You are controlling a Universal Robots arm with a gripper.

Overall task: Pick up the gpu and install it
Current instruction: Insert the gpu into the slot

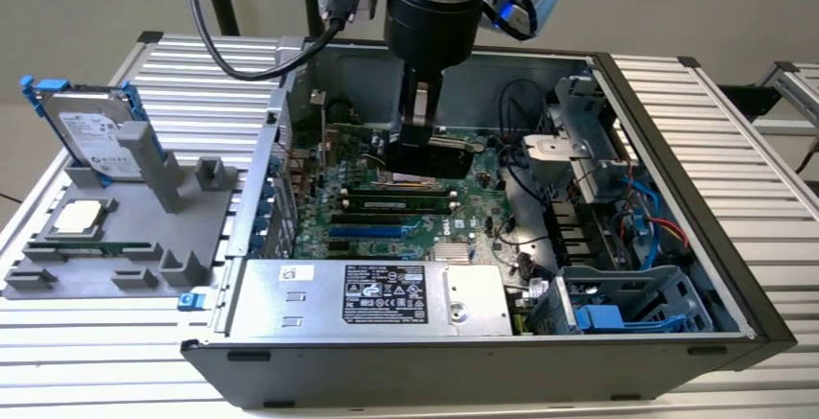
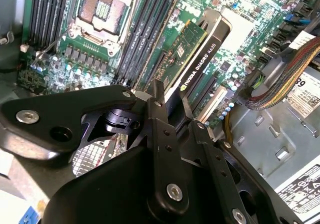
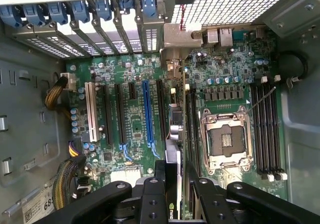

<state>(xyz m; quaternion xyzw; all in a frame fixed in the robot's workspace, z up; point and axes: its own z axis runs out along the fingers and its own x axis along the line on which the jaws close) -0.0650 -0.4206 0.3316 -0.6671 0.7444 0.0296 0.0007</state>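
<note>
The end effector (image 2: pixel 167 102) is clamped on the gpu (image 2: pixel 197 47), its black fingers (image 2: pixel 159 115) pinching the card's upper edge from both faces, as the second wrist view shows. The card hangs edge-down from that grip, green board on one side and black cooler on the other, held inside the open computer case (image 1: pixel 666 103) just above the motherboard (image 3: pixel 130 114). In the exterior view the end effector (image 1: pixel 420 155) sits near the middle of the case, with the gpu (image 1: pixel 442 158) directly beneath it, at about 12 o'clock from the memory modules (image 1: pixel 397 203). In the first wrist view the gpu (image 3: pixel 172 171) appears edge-on, close alongside the blue expansion slot (image 3: pixel 147 116) and the black slots beside it; whether its connector has met any slot cannot be told.

The card looks stiff and fairly light, but fragile: bare components and a thin contact edge would not tolerate twisting or a skewed push. The top edge, over the cooler's rigid body, seems the sound place to hold it, as it is held now.

Outward, the power supply (image 1: pixel 384 294) fills the case at 6 o'clock. On the counter (image 1: pixel 153 352) at 9 o'clock stands a grey fixture (image 1: pixel 128 237) with a hard drive (image 1: pixel 92 131) upright in it and a processor (image 1: pixel 80 216) lying flat
</note>
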